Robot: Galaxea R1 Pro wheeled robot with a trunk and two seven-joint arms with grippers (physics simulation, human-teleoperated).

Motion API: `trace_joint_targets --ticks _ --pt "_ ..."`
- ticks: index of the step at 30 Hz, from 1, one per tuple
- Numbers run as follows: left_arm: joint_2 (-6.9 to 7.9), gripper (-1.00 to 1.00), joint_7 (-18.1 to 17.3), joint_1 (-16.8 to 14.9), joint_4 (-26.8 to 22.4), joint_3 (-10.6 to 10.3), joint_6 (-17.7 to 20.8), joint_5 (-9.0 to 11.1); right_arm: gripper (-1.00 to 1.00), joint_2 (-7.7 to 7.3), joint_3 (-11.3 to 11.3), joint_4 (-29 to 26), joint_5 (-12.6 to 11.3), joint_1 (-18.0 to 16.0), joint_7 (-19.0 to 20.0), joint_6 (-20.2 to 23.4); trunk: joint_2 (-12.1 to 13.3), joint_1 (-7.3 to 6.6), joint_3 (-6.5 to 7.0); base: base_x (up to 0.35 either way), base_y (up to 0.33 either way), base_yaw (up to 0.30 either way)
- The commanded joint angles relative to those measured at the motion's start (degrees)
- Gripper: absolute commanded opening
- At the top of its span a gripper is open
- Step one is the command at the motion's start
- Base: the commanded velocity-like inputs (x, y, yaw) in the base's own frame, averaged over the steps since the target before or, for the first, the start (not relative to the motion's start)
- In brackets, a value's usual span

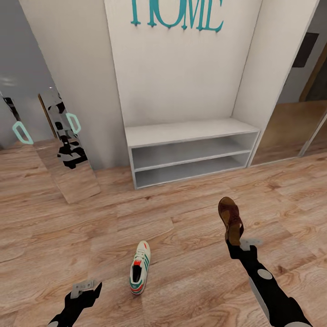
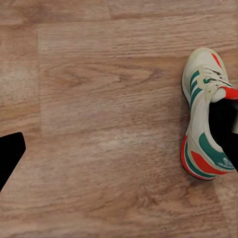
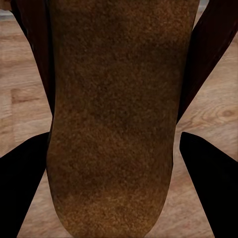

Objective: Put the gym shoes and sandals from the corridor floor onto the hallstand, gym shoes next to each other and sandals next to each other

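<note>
Carrying one sandal (image 1: 230,219) pinched in the right fingers (image 1: 236,243), raised over the corridor floor (image 1: 181,236), toward the hallstand (image 1: 190,131) far ahead. Next: forward reach onto a shelf. Left fingers' (image 1: 86,290) spread unclear; gym shoe (image 1: 140,268) near, grounded.

Black arms (image 1: 265,284) — grey brackets (image 1: 250,243).

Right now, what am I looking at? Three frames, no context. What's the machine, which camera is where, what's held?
It's a simulated two-armed wheeled robot. The head view looks down from its head over a wood-plank floor toward a low white shoe rack. The other two views come from cameras at each wrist. The right gripper holds a brown sandal; the right wrist view shows it close up. The left gripper is empty, near a white gym shoe lying on the floor.
</note>
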Motion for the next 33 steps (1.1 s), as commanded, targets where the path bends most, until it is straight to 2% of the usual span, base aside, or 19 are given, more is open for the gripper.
trace_joint_targets --ticks 1,6,13,33 --pt "-0.04 1.0 -0.37 -0.06 0.04 0.49 -0.27 -0.59 -1.0 0.03 -0.21 0.03 0.22 -0.03 0.34 -0.18 -0.02 -0.01 -0.04 0.0 0.0 0.005" --pt "-0.04 1.0 -0.37 -0.06 0.03 0.49 -0.27 -0.57 -1.0 0.03 -0.21 -0.04 0.22 -0.03 0.33 -0.19 -0.02 -0.01 -0.05 0.045 0.0 0.001" --pt "-0.04 1.0 -0.37 -0.06 0.03 0.49 -0.27 -0.57 -1.0 0.03 -0.21 -0.22 0.13 -0.03 0.29 -0.24 -0.02 -0.01 -0.05 0.264 0.0 -0.166" --pt "-0.13 1.0 -0.37 -0.06 0.03 0.41 -0.27 -0.57 -1.0 0.03 -0.21 -0.62 0.13 -0.03 0.26 -0.21 -0.02 -0.01 -0.05 0.05 -0.024 -0.01"
